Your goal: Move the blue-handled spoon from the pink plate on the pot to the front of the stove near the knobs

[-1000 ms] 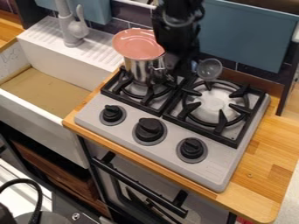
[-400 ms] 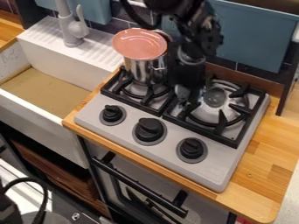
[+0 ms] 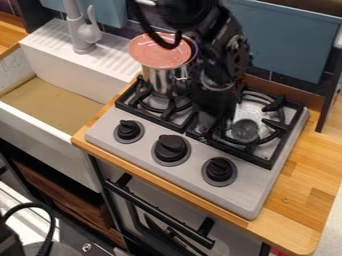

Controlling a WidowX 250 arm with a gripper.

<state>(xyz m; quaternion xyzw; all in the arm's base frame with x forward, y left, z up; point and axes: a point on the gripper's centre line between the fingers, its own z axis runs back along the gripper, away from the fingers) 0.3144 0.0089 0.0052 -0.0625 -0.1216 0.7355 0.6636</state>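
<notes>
The gripper (image 3: pixel 211 131) is holding the ladle (image 3: pixel 245 131) in closed fingers, its round bowl hanging just beside them, over the stove (image 3: pixel 257 175).

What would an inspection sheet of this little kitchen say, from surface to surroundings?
Surface: grey stove set in a wooden counter.
Thing at hand: round see-through thing beside the gripper; whether held, unclear.
Clutter: metal pot on the left burner, pink plate on top.
Gripper: hangs low over the stove's middle.
Cables: black cable loops by the arm; another at lower left.
Surroundings: sink and faucet at left, blue panel behind.
</notes>
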